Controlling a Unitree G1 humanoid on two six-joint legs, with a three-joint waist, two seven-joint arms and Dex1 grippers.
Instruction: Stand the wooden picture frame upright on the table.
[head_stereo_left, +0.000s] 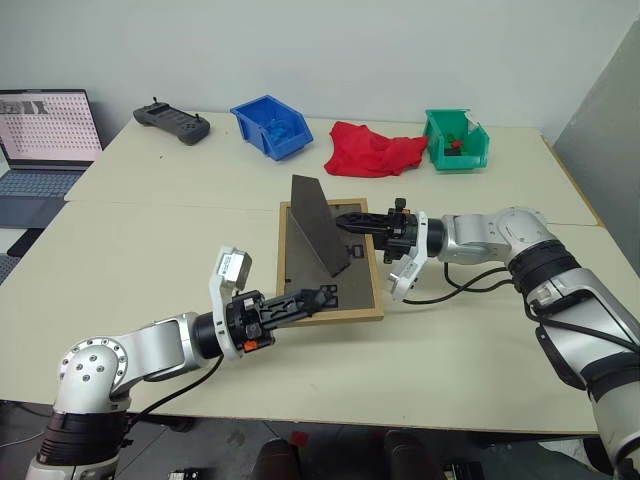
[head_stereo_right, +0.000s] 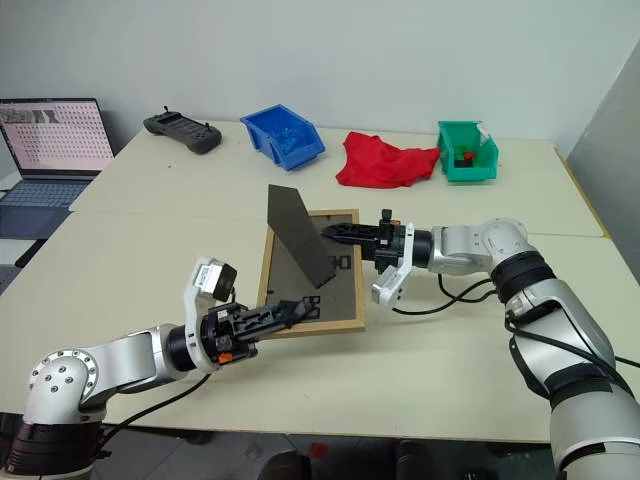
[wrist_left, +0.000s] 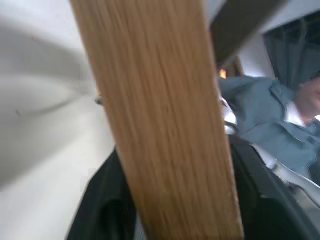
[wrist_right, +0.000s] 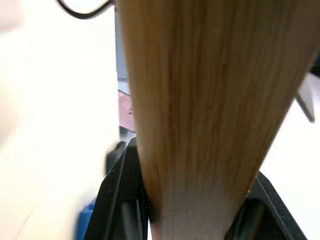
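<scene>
The wooden picture frame (head_stereo_left: 330, 262) is held face down in the air above the middle of the bench (head_stereo_left: 150, 200), just on the robot's side of the seam, its dark back up and its easel stand (head_stereo_left: 320, 225) folded out and rising steeply from the back.

The left gripper (head_stereo_left: 318, 297) reaches in from the near left, its jaws straddling the frame's near wooden edge; in the left wrist view the wood bar runs between the two black fingers (wrist_left: 105, 200). Whether they press on it or sit a little loose, I cannot tell.

The right gripper (head_stereo_left: 352, 224) comes in level from the right, its jaws at the frame's right edge; in the right wrist view the wood sits tight between the fingers (wrist_right: 122, 195), gripped.

Along the far edge of the bench stand a blue bin (head_stereo_left: 272, 125), a red cloth (head_stereo_left: 372, 148), a green bin (head_stereo_left: 456, 139) and a black controller (head_stereo_left: 172, 122). A laptop (head_stereo_left: 45, 140) sits to the left.
</scene>
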